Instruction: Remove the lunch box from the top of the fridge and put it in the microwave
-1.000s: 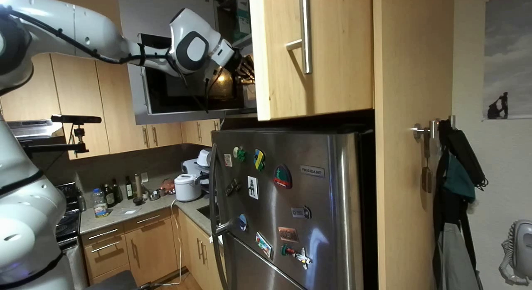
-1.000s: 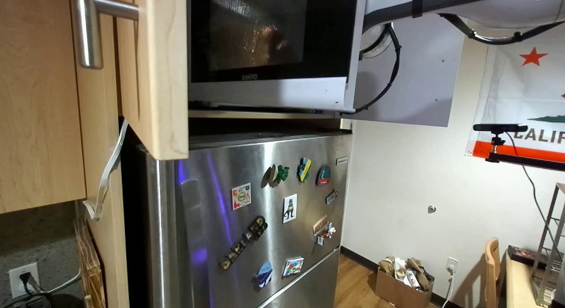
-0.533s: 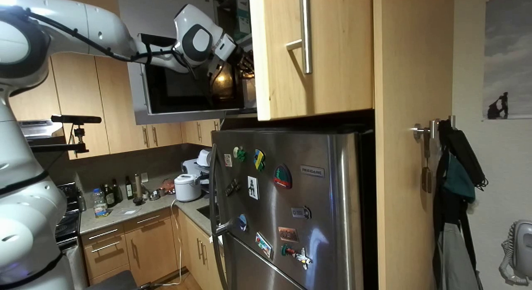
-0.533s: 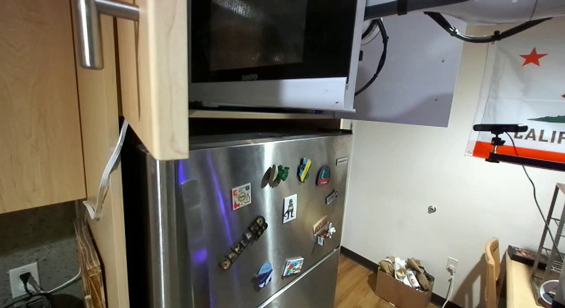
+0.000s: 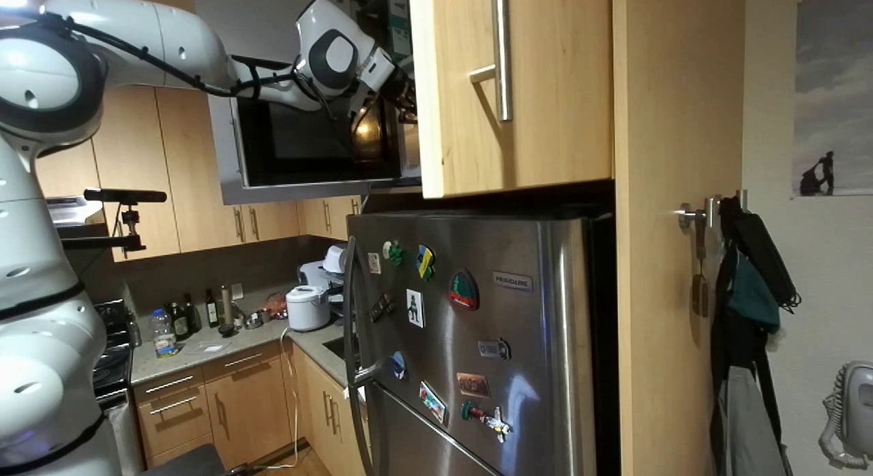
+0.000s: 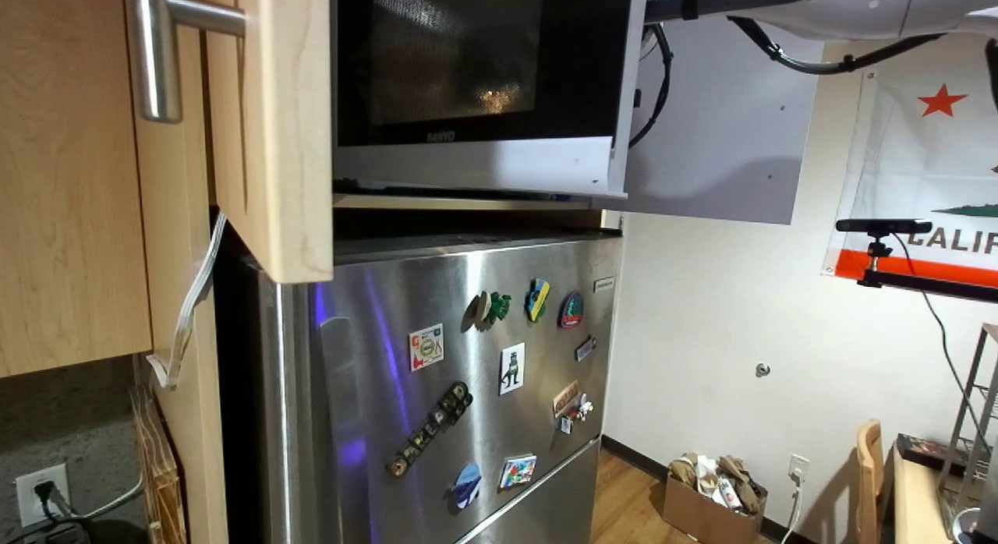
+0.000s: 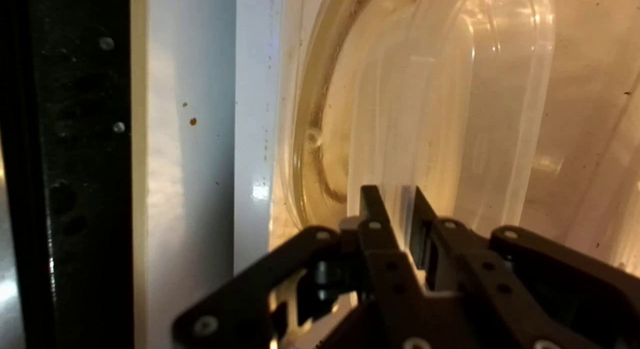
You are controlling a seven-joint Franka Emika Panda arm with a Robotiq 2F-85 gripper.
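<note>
Tool [image 7: 394, 195] has lunch box [image 7: 445, 114] between its jaws.

The badge [image 5: 512, 280] on the stainless-steel refrigerator [image 5: 453, 343] reads FRIGIDAIRE, the microwave [image 6: 475, 158] above it SANYO, and the California flag [image 6: 904, 162] right of the refrigerator in an exterior view shows a cut-off CALIF.

A kitchen, plain to see

In an exterior view stands a steel fridge [image 5: 447, 343] dotted with magnets [image 5: 464, 290]. Counting from its middle, a microwave [image 5: 300, 149] sits at eleven o'clock, wooden cabinets [image 5: 129, 149] hang at ten, and at nine runs a counter [image 5: 245, 338] with bottles [image 5: 179, 324] on it and a stove [image 5: 114, 363] at its end.
</note>
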